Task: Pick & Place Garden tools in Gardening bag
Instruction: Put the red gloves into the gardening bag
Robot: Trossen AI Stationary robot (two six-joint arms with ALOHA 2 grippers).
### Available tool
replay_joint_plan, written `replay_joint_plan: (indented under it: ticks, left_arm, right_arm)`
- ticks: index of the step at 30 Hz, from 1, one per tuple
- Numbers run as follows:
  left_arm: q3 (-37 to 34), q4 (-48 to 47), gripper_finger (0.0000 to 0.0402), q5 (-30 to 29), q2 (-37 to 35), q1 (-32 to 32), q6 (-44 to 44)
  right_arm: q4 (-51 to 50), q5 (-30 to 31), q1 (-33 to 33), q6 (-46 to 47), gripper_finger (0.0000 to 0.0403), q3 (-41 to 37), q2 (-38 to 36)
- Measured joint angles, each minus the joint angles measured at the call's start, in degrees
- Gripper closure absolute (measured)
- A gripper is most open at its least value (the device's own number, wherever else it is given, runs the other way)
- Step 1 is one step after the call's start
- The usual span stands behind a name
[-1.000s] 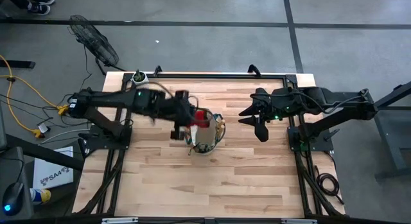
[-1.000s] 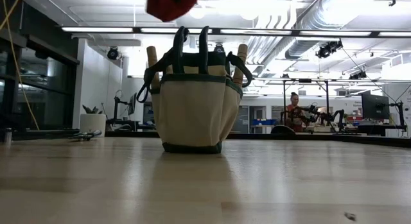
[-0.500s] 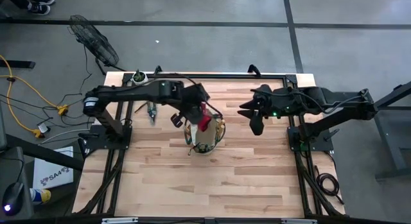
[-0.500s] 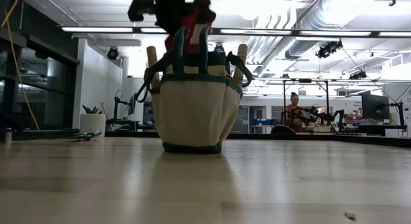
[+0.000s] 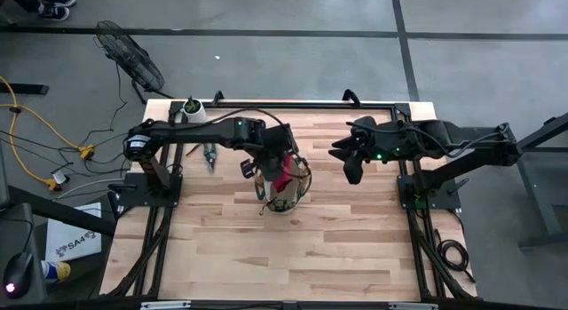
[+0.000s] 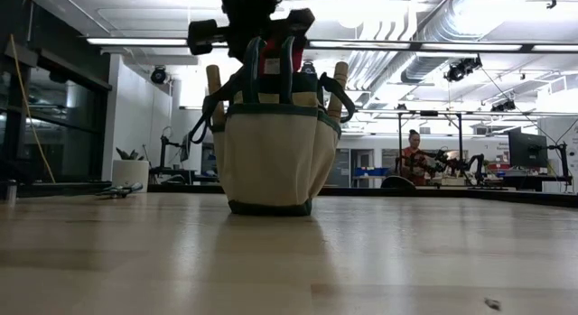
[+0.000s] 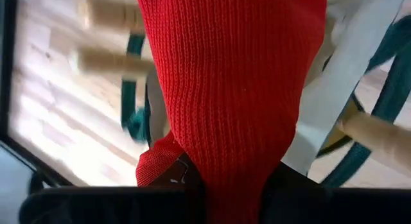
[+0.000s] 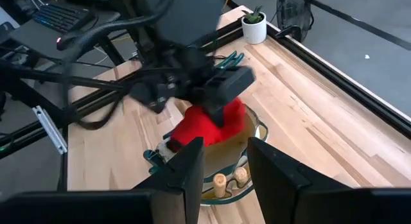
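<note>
The left end effector (image 5: 277,170) is clamped on the red glove (image 7: 231,89) right over the mouth of the gardening bag (image 6: 268,157) in the middle of the table (image 5: 355,248), so the step in hand looks like the placing of the glove; wooden tool handles (image 6: 214,89) already stand in the bag. Next it should sink the glove between the loop handles, then part its fingers. Farther off, pruning shears (image 5: 211,154) lie near the small white pot (image 5: 193,108), while the right end effector (image 5: 352,164) waits aside, fingers apart and empty.
</note>
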Motion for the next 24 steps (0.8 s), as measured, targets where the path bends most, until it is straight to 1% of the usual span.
replay_joint_plan:
  ticks: [6,9,14,16,21,24]
  left_arm:
    - [0.0,-0.38,0.0354,0.96,0.0,-1.3,1.83]
    - [-0.37,1.09,0.0354,-0.09,0.62,-1.62,1.87]
    - [-0.35,1.65,0.0351,-0.63,2.13,-1.55,0.93]
    - [-0.65,-0.44,0.0349,-1.41,2.82,-1.55,0.82]
    - [-0.52,-1.29,0.0347,-2.45,4.26,-1.58,0.11]
    - [-0.43,-0.24,0.0347,-2.53,5.0,-1.58,-0.73]
  right_arm:
    - [0.04,1.56,-0.01,0.6,0.0292,0.0,-0.01]
    - [0.06,2.1,-0.02,1.42,0.0292,0.0,0.0]
    - [0.09,1.43,0.0,1.46,0.0292,0.0,0.0]
    - [0.03,0.8,0.0,1.41,0.0292,0.0,0.0]
    - [-0.31,0.66,0.0,1.35,0.0292,0.0,0.0]
    - [-0.48,0.59,0.0,1.34,0.0292,0.0,0.0]
